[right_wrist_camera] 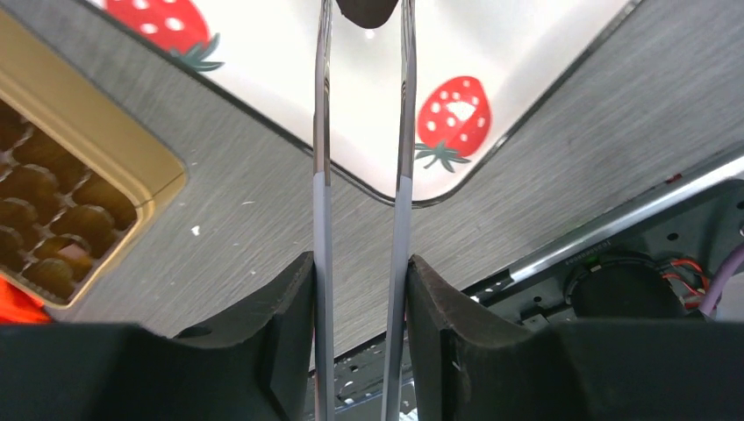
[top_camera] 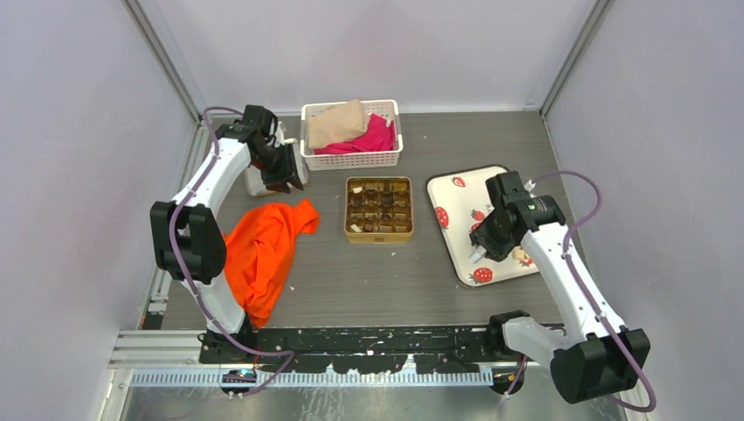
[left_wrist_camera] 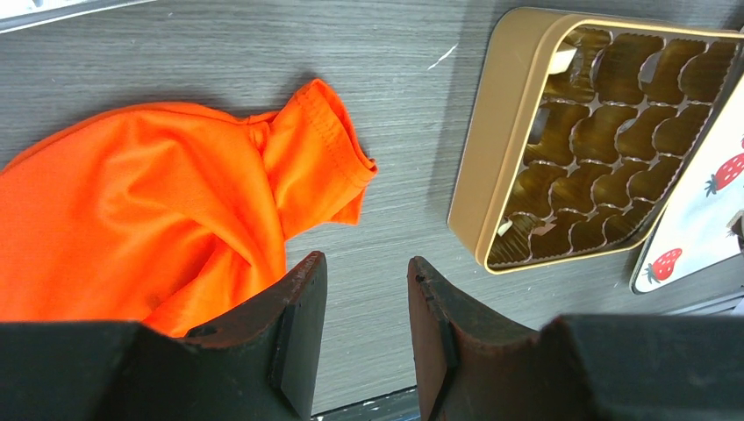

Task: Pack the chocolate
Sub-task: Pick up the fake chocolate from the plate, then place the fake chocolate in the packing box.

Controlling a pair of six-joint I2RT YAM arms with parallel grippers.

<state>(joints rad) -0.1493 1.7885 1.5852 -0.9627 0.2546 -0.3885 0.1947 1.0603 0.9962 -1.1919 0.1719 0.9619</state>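
Pinching metal tongs (right_wrist_camera: 321, 219), the right gripper (right_wrist_camera: 361, 338) has the chocolate (right_wrist_camera: 368, 9) clasped at their far tips, well beyond its fingers, while the left gripper (left_wrist_camera: 367, 329) stands spread, empty.

Lab robot cell: plain pale walls (top_camera: 79, 105), aluminium framing (top_camera: 166, 61), grey table (top_camera: 377, 281).
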